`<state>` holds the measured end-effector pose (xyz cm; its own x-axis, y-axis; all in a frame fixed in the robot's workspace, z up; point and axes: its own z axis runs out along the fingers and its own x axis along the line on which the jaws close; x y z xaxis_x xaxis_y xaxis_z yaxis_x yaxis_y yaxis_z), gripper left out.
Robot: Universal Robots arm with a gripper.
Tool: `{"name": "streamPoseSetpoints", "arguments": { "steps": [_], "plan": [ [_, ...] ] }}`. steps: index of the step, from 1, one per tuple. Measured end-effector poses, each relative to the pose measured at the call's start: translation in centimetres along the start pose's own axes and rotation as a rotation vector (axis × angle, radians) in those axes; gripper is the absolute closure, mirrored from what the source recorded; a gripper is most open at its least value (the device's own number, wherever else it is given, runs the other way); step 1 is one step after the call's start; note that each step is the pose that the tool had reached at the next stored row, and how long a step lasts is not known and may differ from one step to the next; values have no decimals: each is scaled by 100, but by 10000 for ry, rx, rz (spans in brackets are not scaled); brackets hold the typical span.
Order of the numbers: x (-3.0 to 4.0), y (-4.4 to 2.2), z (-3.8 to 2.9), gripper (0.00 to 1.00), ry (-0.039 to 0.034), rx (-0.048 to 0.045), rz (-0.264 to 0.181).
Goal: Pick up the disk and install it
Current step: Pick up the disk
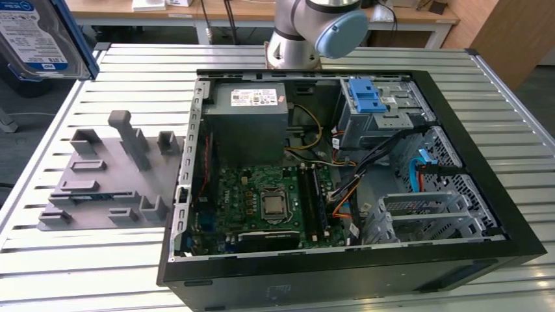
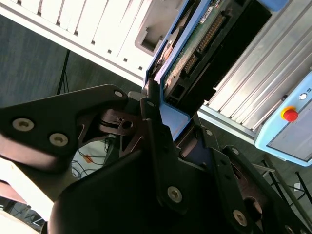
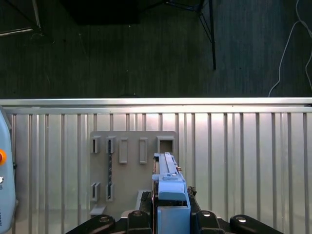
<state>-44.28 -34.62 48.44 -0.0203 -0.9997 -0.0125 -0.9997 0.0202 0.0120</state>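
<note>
The gripper [image 3: 171, 218] [image 2: 173, 116] clamps the disk [image 3: 168, 187] [image 2: 195, 44] by its blue frame in both wrist views, while the exterior view shows its label, far left of the case [image 1: 347, 276].

I saw a slatted metal table [image 3: 243, 161] below the pincer [image 3: 171, 219], dark carpeted floor [image 3: 146, 58] beyond it, and wooden desks [image 1: 104, 8] farther off.

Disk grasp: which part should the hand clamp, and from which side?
Clamp the disk at its blue-framed end, across the thin profile, coming in end-on. Its broad flat faces give parallel contact surfaces, and the rest juts free. The hand holds it this way in both wrist views.
</note>
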Motion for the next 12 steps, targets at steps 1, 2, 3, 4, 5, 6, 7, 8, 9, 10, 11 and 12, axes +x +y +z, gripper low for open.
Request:
{"name": "streamPoseSetpoints", "arguments": {
  "steps": [1, 2, 3, 4, 5, 6, 7, 8, 9, 10, 11, 12],
  "plan": [
    [9, -1, 0, 64, 0, 0, -2],
    [21, 0, 0, 64, 0, 1, 0],
    [35, 0, 0, 64, 0, 1, 0],
    [47, -1, 0, 64, 0, 1, 0],
    [59, -1, -1, 64, 0, 0, 1],
    [70, -1, -1, 64, 0, 1, 1],
    [78, -1, -1, 64, 0, 1, 0],
    [83, -2, -1, 64, 0, 1, 0],
    [84, -3, 0, 64, -1, 2, 1],
    [85, -6, 0, 64, -1, 3, 2],
    [85, -8, -1, 64, -1, 1, 1],
    [86, -13, -1, 64, 0, 0, 1]
  ]
}}
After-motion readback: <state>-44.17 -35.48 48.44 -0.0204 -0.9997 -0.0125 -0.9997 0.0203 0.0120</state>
